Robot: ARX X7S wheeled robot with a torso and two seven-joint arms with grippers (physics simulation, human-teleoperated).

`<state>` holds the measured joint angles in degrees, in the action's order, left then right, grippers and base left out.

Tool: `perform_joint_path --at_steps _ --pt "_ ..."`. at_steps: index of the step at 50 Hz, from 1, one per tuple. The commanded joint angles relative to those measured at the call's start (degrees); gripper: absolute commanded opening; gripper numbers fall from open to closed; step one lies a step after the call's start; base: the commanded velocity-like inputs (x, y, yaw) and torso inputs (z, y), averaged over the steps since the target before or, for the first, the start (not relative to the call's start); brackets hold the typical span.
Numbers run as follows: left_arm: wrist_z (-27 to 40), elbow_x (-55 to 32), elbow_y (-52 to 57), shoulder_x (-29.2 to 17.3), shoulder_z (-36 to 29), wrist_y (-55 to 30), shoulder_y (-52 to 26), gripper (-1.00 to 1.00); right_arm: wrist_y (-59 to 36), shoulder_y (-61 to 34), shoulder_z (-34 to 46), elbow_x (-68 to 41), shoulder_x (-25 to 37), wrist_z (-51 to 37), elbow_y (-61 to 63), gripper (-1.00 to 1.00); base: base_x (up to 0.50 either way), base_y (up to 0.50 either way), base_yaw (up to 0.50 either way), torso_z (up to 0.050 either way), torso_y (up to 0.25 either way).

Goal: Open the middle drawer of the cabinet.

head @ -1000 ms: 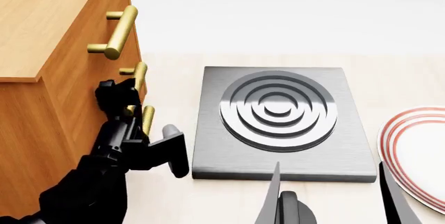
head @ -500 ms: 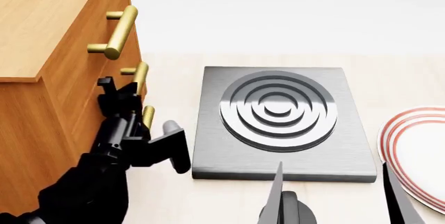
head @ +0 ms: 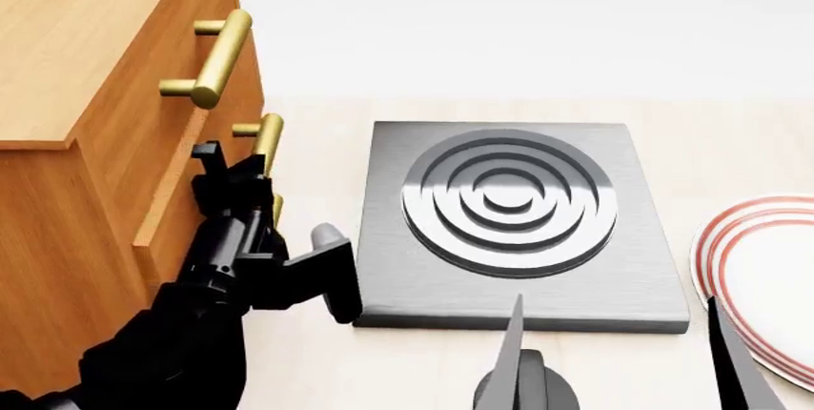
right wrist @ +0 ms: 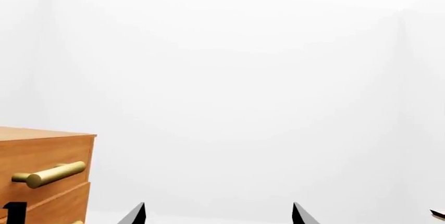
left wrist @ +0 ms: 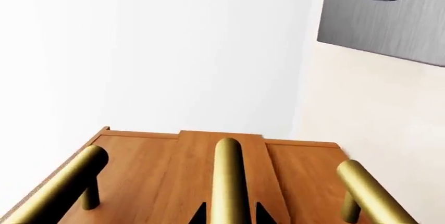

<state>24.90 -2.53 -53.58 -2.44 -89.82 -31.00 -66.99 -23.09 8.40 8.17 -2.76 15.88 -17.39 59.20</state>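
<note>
The orange-brown cabinet (head: 76, 67) stands at the left and also shows in the right wrist view (right wrist: 41, 151). Its middle drawer (head: 172, 219) sticks out a little from the cabinet face. My left gripper (head: 242, 181) is shut on the middle drawer's brass bar handle (head: 267, 138). In the left wrist view that handle (left wrist: 227, 177) runs between my two dark fingertips (left wrist: 198, 214), over the drawer front (left wrist: 191, 172). My right gripper (head: 620, 362) is open and empty at the front edge, its tips apart in the right wrist view (right wrist: 217, 214).
The top drawer's handle (head: 216, 57) is above my left gripper. A grey hotplate (head: 509, 210) with raised rings lies just right of the cabinet. A white plate with red rings (head: 763, 276) lies at the far right.
My left gripper has moved right, away from the cabinet, with the brass handle in it. The middle drawer has slid out a little. The right arm has hardly moved.
</note>
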Motion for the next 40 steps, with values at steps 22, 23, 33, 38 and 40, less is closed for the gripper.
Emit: perform_joint_path --at_steps 22,23,33,38,40 --pt "-1.7 12.0 16.9 2.4 -0.8 -5.9 -0.9 -1.0 -0.1 -0.2 0.8 -1.4 2.1 -2.6 0.5 1.0 0.0 0.0 0.0 0.001 0.003" --pt "-1.7 12.1 17.2 2.4 -0.7 -6.1 -1.0 -1.0 -0.1 -0.1 0.9 -1.5 2.3 -2.8 0.5 1.0 0.0 0.0 0.0 0.0 0.0" --pt "-2.7 13.4 21.1 2.4 -0.8 -7.7 -1.2 -1.0 0.3 -0.4 1.5 -3.3 4.8 -5.7 0.7 1.0 0.0 0.0 0.0 0.001 0.004" --pt "-3.4 14.3 23.8 2.4 -0.8 -8.7 -1.5 -1.0 0.5 -0.7 2.2 -4.5 6.6 -7.8 0.7 1.0 0.0 0.0 0.0 0.002 0.006" --pt "-3.5 14.4 24.7 2.4 -0.8 -8.9 -1.6 -1.0 0.6 -0.9 2.6 -4.9 7.3 -8.7 0.7 1.0 0.0 0.0 0.0 0.0 0.005"
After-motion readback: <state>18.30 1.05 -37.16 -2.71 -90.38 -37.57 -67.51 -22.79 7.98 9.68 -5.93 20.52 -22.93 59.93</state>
